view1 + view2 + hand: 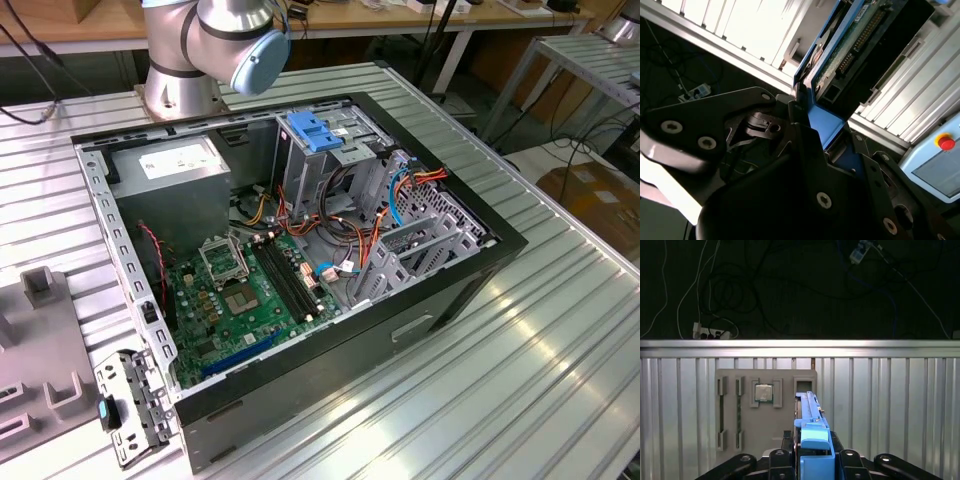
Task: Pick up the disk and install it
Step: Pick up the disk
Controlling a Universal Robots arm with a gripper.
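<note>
The ribbed aluminium surface (560, 380) takes up most of the room. An open black computer case (330, 365) lies on its side on it, insides facing up. At the case's far end stands the base of the silver arm (215, 40) with its pale blue joint cap. Inside the case, a grey power-supply box (175, 175) sits at the exterior view's left. A green motherboard (240, 300) lies nearer the camera, and a metal drive cage topped by a light-blue latch piece (315, 130) stands near the middle. A flat grey fixture plate (40, 350) rests on the surface at the exterior view's left, beside the case.

In the first wrist view the dark hand (812, 459) is clenched around the disk (809, 415). The disk stands edge-on between the two fingers, its blue rail reaching out past them. It is lifted clear of the surface, with the fixture plate beyond it. In the second wrist view one finger (805, 130) presses against the blue rail, and the disk's green circuit board and connector show past it. A small square chip (764, 392) sits in a pocket of the plate, just beside the line of the disk.
</note>
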